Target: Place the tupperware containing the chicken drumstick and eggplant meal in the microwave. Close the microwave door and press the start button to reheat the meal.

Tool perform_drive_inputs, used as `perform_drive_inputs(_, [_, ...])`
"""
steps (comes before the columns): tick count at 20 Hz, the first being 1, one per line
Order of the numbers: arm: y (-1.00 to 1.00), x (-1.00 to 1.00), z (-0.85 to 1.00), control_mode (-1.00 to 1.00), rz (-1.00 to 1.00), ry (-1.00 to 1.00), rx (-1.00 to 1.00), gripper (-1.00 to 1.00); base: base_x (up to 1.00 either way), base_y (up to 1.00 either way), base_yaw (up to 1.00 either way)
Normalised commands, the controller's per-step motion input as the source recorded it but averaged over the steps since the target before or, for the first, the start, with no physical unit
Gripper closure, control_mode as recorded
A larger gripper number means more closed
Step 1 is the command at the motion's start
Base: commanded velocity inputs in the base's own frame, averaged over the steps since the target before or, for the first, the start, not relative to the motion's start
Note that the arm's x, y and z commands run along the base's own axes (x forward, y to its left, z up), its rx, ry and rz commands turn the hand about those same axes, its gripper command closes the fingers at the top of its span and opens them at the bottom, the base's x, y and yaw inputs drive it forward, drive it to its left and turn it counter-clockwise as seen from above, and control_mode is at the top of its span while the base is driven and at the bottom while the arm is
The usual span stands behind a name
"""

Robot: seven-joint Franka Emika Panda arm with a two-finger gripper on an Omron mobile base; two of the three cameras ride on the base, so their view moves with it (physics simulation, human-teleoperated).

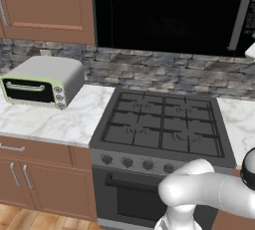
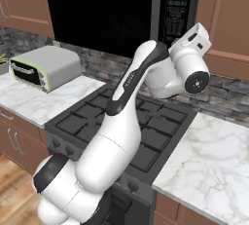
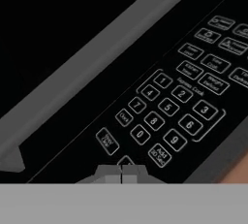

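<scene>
The large black boxy microwave (image 2: 121, 12) hung with its tall glossy black door (image 1: 169, 12) shut, so the step in hand looked to be the last: pressing start. The two-finger gripper (image 3: 121, 173) had its dark fingertips drawn together with nothing between them, just before the black keypad panel (image 3: 184, 102), the door's long grey bar handle (image 3: 97, 58) off to one side. The next move called for a short, straight push onto the button directly ahead. The tupperware and its meal could not be made out; presumably they sat behind the dark door.
</scene>
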Motion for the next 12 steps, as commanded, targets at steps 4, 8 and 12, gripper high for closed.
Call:
perform_drive_inputs(4, [-0.14,0.28,-0.05,-1.0,0.0,0.0,0.0,1.0,0.0,0.0,0.0])
perform_drive_inputs(8, [-0.1,0.3,-0.09,-1.0,0.0,0.0,0.0,1.0,0.0,0.0,0.0])
perform_drive_inputs(12, [0.0,0.4,-0.17,-1.0,-0.03,0.0,-0.07,1.0,0.0,0.0,0.0])
